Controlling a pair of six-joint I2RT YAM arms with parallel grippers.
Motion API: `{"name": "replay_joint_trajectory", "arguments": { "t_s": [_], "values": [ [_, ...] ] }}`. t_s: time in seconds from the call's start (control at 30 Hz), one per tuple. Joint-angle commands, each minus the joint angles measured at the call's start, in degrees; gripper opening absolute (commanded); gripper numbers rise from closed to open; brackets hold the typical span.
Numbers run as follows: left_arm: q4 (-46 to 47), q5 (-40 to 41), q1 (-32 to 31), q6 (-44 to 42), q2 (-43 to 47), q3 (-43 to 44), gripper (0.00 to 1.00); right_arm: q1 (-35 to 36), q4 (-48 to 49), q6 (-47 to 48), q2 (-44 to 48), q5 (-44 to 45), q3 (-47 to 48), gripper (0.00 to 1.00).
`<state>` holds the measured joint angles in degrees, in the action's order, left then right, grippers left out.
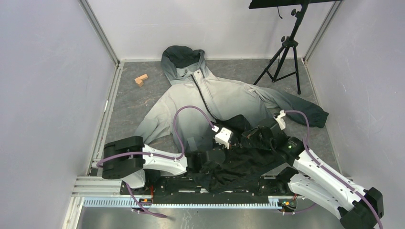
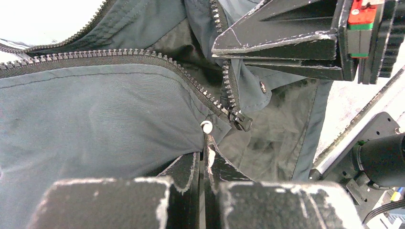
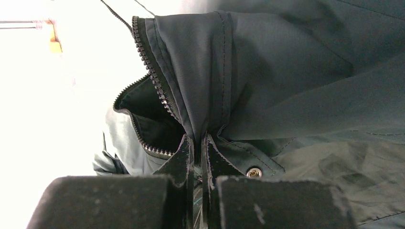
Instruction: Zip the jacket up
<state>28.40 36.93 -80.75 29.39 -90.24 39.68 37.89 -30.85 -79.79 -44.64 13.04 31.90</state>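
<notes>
Now, with the left gripper (image 2: pixel 204 157) and right gripper (image 3: pixel 198 148) each clamped tight on the jacket (image 1: pixel 224 95) at its dark hem near the table (image 1: pixel 133 102) front edge, steadying it, the slider (image 2: pixel 241 121) likely needs gripping next and drawing hoodward.

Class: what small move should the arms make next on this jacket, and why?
Probably ease the left tool toward the slider so the ends of the tooth rows meet. It and the right tool each pinch the jacket near its hem; the rows gape apart, slider at their bottom end.
</notes>
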Motion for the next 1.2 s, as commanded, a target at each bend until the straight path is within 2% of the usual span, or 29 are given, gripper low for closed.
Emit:
{"name": "replay_joint_trajectory", "arguments": {
  "t_s": [0.0,0.1,0.3,0.47,0.63,0.8,1.03,1.17],
  "values": [
    [4.1,-1.6,-0.6,1.2,1.5,-1.0,0.02,0.1,4.4,-1.7,-0.1,2.4,-0.2,0.00],
    [3.6,-0.9,-0.6,0.9,1.4,-0.4,0.02,0.1,4.0,-2.0,-0.7,1.6,0.1,0.00],
    [-2.6,5.7,-1.2,-0.3,0.6,3.1,0.02,0.2,3.7,-3.6,0.0,0.8,-1.1,0.00],
    [-5.5,12.2,-3.5,-5.6,-1.4,5.0,0.02,0.1,1.8,-3.7,-1.1,1.1,0.9,0.00],
    [-5.6,11.7,-4.5,-6.1,-1.3,5.4,0.02,0.1,1.9,-4.6,-1.8,1.7,2.1,0.00],
    [-12.2,19.3,-5.9,-7.0,-4.1,10.2,0.02,0.1,2.2,-5.8,-2.0,1.2,3.1,0.00],
    [-6.2,13.6,-6.2,-7.1,-3.6,7.2,0.02,0.0,3.2,-6.7,-1.6,2.1,4.8,0.00],
    [-5.7,13.6,-6.2,-7.3,-3.2,4.9,0.02,0.1,2.0,-6.8,-1.4,1.1,6.3,0.00]
  ]
}}
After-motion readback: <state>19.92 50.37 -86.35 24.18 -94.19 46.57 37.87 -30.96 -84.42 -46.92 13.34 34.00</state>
